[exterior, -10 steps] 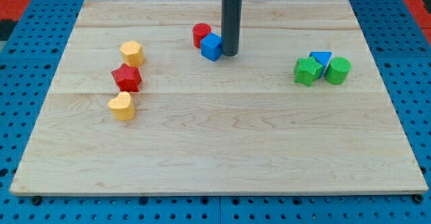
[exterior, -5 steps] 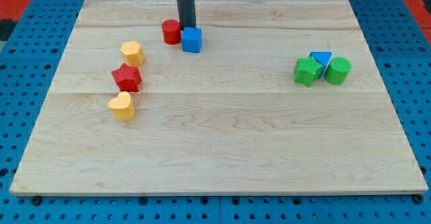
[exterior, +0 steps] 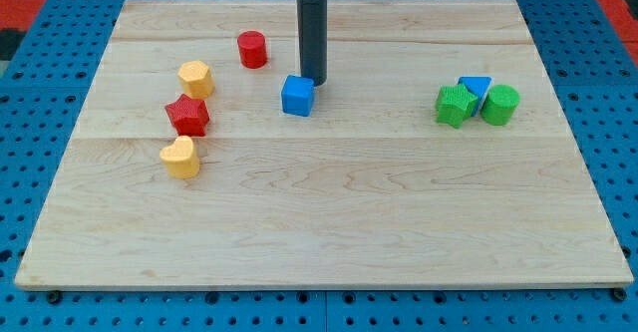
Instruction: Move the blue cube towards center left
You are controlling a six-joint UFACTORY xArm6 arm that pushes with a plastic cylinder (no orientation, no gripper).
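Observation:
The blue cube (exterior: 297,96) sits on the wooden board (exterior: 319,212), a little left of centre in the upper half. My tip (exterior: 313,81) stands just above and to the right of the cube, touching or almost touching its upper right corner. The dark rod rises from there to the view's top edge.
A red cylinder (exterior: 252,49) lies up and left of the cube. At the left are a yellow block (exterior: 195,78), a red star-like block (exterior: 187,116) and a yellow heart (exterior: 180,158). At the right are a green block (exterior: 457,105), a blue triangle (exterior: 476,86) and a green cylinder (exterior: 500,105).
The blue cube first slid left with the red cylinder, then moved down and right, away from it. My tip moved left, then came back right and down.

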